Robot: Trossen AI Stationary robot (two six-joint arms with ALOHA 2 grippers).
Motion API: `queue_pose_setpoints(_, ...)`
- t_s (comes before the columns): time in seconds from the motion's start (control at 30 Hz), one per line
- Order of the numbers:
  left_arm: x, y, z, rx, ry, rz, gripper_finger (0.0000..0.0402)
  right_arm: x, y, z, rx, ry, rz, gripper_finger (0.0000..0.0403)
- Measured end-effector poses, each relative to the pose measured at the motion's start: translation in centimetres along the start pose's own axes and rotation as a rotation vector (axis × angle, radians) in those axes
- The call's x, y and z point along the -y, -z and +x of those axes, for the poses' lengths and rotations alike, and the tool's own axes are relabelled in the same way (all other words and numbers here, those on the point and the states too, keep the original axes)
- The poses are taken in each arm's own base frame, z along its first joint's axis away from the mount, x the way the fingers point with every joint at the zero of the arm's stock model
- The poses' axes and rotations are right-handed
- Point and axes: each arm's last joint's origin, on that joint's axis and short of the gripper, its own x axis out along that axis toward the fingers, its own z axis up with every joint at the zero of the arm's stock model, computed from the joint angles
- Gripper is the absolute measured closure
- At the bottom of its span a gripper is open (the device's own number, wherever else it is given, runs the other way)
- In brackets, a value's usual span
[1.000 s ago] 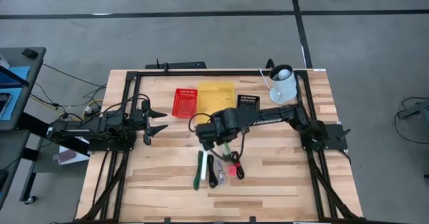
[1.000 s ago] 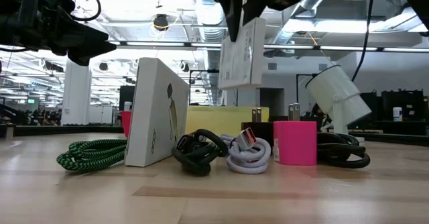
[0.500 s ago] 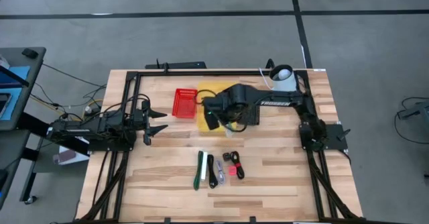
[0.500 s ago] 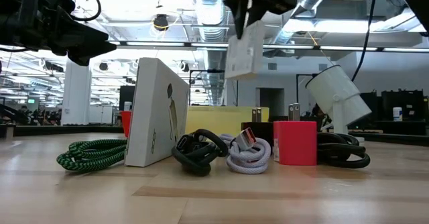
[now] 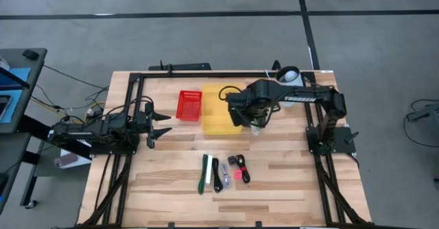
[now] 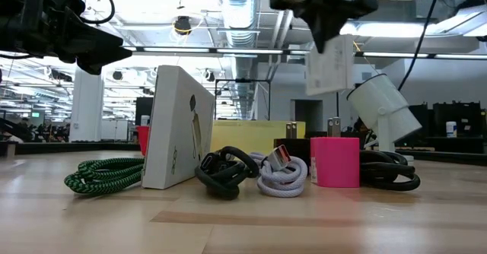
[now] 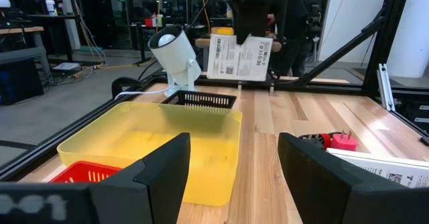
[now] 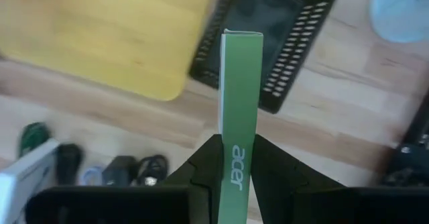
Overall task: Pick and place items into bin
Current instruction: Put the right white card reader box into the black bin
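My right gripper point(image 8: 239, 158) is shut on a flat white box point(image 6: 329, 64) with a green "acer" edge. It hangs high over the right rim of the yellow bin point(image 5: 218, 107), beside the black basket point(image 8: 285, 39). The left wrist view shows the box point(image 7: 239, 58) too. Near the table's front lie a green stick point(image 5: 204, 171), a white stick point(image 5: 208, 171), black pieces point(image 5: 217, 175), a black-and-red cable point(image 5: 241, 166) and a pink piece point(image 5: 238, 175). In the low view these are a green cord point(image 6: 103, 174), a standing white box point(image 6: 175, 128), coiled cables and a pink cube point(image 6: 335, 161). My left gripper point(image 5: 162, 123) waits open at the left. My right gripper pinches the flat box between its two fingers, one on each broad face, with the green narrow edge point(image 8: 240, 117) showing between them. The fingers come from above, pointing down, on the box's upper part point(image 6: 329, 42). The box hangs below them, lifted clear and slightly tilted.
A red basket point(image 5: 189, 104) sits left of the yellow bin. A white lamp-like device point(image 5: 289, 83) stands at the far right corner. A black frame rail point(image 5: 206, 73) runs round the table. Bare wood lies between the bins and the row of items.
My right gripper, shut on the box throughout, has carried it from just above the row of items toward the table's far edge and to the right, across the yellow bin to its right rim. The box has stayed hanging below the fingers.
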Motion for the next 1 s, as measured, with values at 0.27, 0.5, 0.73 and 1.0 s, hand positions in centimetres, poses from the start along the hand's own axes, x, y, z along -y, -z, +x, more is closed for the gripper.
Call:
queue_pose_setpoints(0.27,0.0,0.0,0.0,0.0,0.0,0.0,0.0182,1.7,-2.1,1.1,0.009,0.054,0.008,0.0341)
queue_pose_setpoints(0.5,0.0,0.0,0.0,0.0,0.0,0.0,0.0182,3.0,-4.3,1.4,0.023,0.072,0.027,0.0341)
queue_pose_setpoints(0.73,0.0,0.0,0.0,0.0,0.0,0.0,0.0182,3.7,-6.0,2.1,0.024,0.094,0.048,0.0341)
queue_pose_setpoints(1.0,0.0,0.0,0.0,0.0,0.0,0.0,0.0182,3.5,-6.6,2.5,0.034,0.079,0.04,0.0341)
